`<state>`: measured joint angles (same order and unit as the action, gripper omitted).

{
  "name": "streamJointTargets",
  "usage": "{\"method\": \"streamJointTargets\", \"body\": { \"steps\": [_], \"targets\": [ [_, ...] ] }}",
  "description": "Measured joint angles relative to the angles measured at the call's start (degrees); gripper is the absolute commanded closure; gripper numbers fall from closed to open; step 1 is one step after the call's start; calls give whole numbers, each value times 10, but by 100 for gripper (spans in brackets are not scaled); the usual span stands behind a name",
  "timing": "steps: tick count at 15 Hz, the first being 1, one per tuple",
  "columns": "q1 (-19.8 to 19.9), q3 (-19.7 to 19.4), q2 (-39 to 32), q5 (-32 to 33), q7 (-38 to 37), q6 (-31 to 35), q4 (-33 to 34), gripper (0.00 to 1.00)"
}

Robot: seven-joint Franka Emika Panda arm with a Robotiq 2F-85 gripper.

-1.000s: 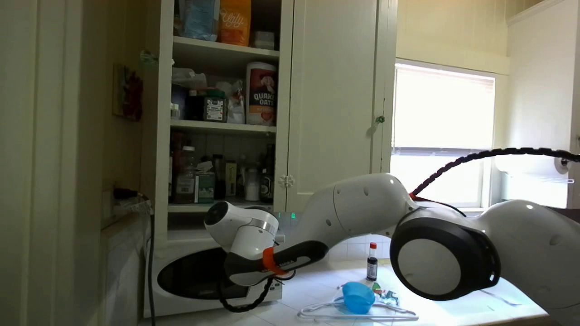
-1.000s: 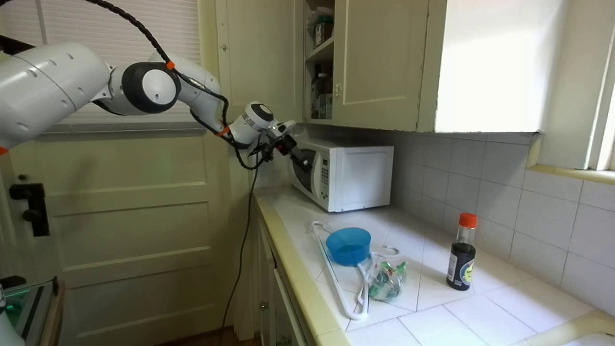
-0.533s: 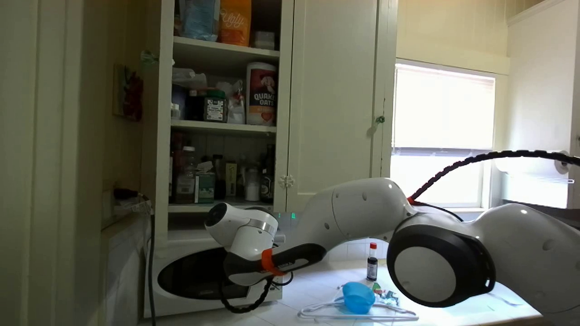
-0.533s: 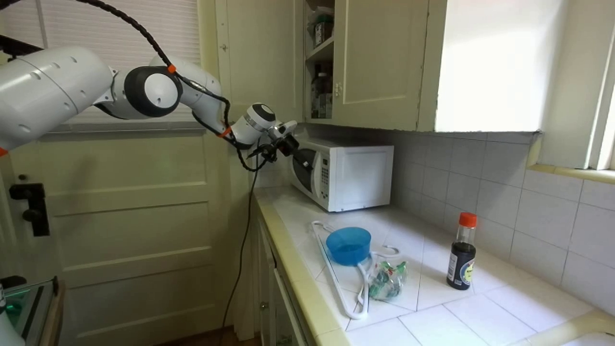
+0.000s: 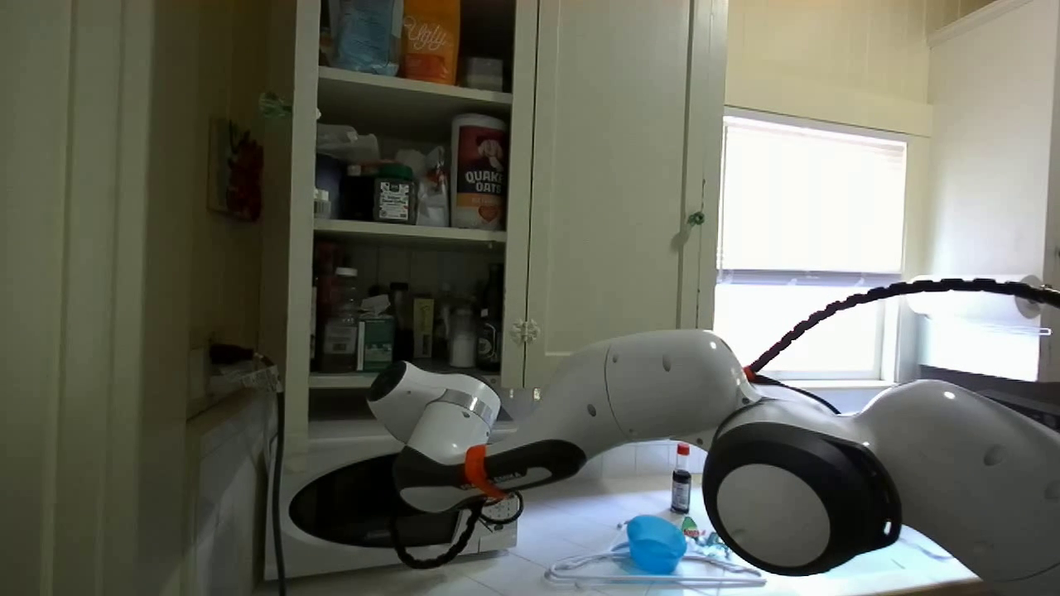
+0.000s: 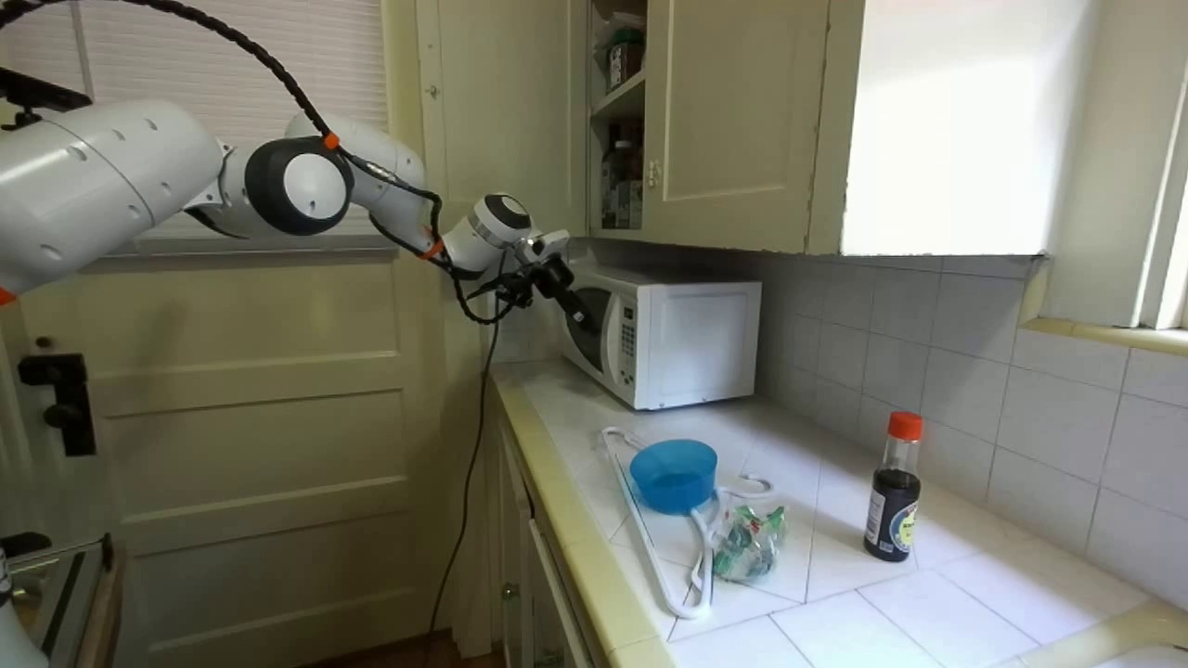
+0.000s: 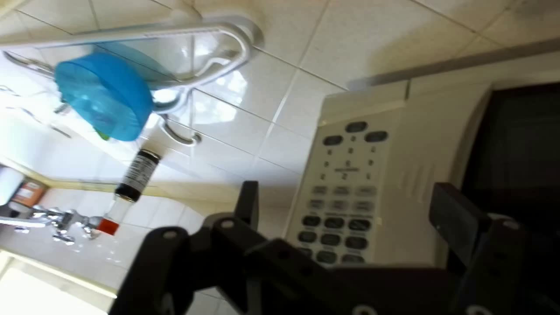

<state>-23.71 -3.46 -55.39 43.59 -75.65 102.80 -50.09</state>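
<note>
The tool (image 7: 350, 212) stood wide open at the front of a white microwave (image 6: 701, 343), its two fingers (image 7: 248, 205) well apart; in the wrist view the keypad (image 7: 343, 192) showed between them, and one finger overlapped the edge of the door's dark glass (image 7: 520, 144); whether either finger touched the front could not be told. The microwave sat at the far end of the tabletop (image 6: 891, 612), below a cupboard (image 6: 742, 121), its door shut; the arm (image 5: 654, 385) crossed in front of it in an exterior view, hiding the tool there.

Nearer along the tabletop lay a white hanger (image 7: 188, 30), with a blue bowl (image 6: 673, 478) either on its bars or inside its frame, which of the two was unclear; a crumpled clear wrapper (image 6: 747, 547) with green on it lay just beside the hanger; a bottle with a red cap (image 6: 891, 515) and dark contents stood upright, near the tiled wall (image 6: 956, 399). In an exterior view the cupboard's shelves were exposed; an oats canister (image 5: 479, 174) stood on the middle shelf with a green-lidded jar (image 5: 394, 197) near it; an orange bag (image 5: 431, 41) stood on the shelf above.
</note>
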Motion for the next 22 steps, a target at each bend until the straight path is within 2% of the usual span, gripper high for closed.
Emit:
{"method": "streamJointTargets", "body": {
  "steps": [4,7,12,16,22],
  "targets": [
    [1,3,0,-36,12,-133,-1,0],
    [2,17,-1,-49,57,-159,-1,0],
    [-1,29,-2,-20,137,-100,-1,0],
    [1,14,-10,31,147,-19,1,0],
    [8,8,-31,47,180,78,16,0]
  ]
}}
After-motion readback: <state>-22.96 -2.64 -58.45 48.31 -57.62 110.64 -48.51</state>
